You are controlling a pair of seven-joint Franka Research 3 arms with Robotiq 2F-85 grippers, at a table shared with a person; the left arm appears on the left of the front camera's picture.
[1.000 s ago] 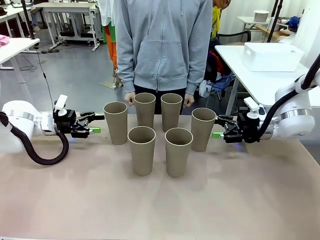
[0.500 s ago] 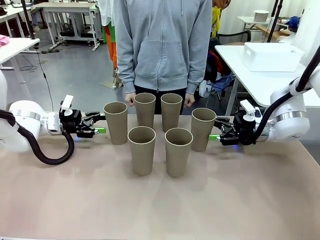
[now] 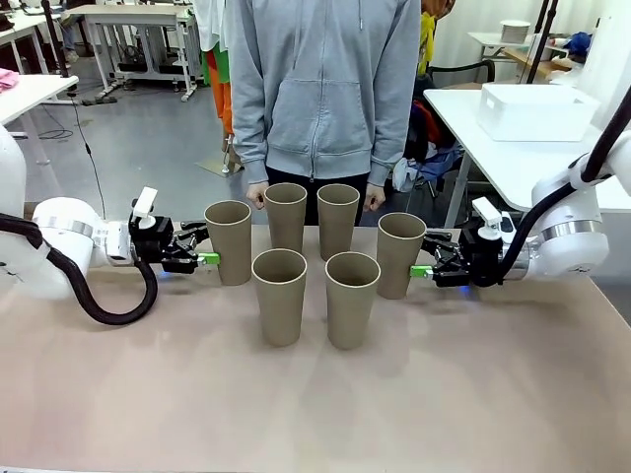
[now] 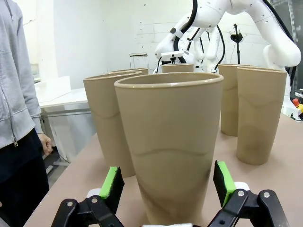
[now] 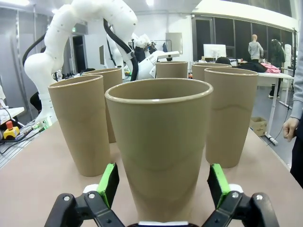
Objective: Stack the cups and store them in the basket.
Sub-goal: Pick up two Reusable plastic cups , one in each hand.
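Observation:
Six tan paper cups stand upright mid-table. My left gripper (image 3: 206, 256) is open at the leftmost cup (image 3: 228, 242). In the left wrist view that cup (image 4: 170, 142) stands between the green pads (image 4: 112, 187) of the left gripper (image 4: 168, 189), which do not touch it. My right gripper (image 3: 422, 268) is open at the rightmost cup (image 3: 399, 254). In the right wrist view this cup (image 5: 160, 142) sits between the spread fingers (image 5: 217, 182) of the right gripper (image 5: 163, 185). The white basket (image 3: 537, 111) stands on a side table at the back right.
Two cups (image 3: 286, 215) (image 3: 338, 219) stand at the far edge and two more (image 3: 280, 296) (image 3: 352, 299) nearer me. A person in a grey hoodie (image 3: 323, 89) stands at the far side, hands (image 3: 255, 194) hanging by the table edge. The near half of the table (image 3: 315, 414) is bare.
The left gripper has slid right until its fingers flank the leftmost cup. The right gripper has edged left up to the rightmost cup. The cups have not moved.

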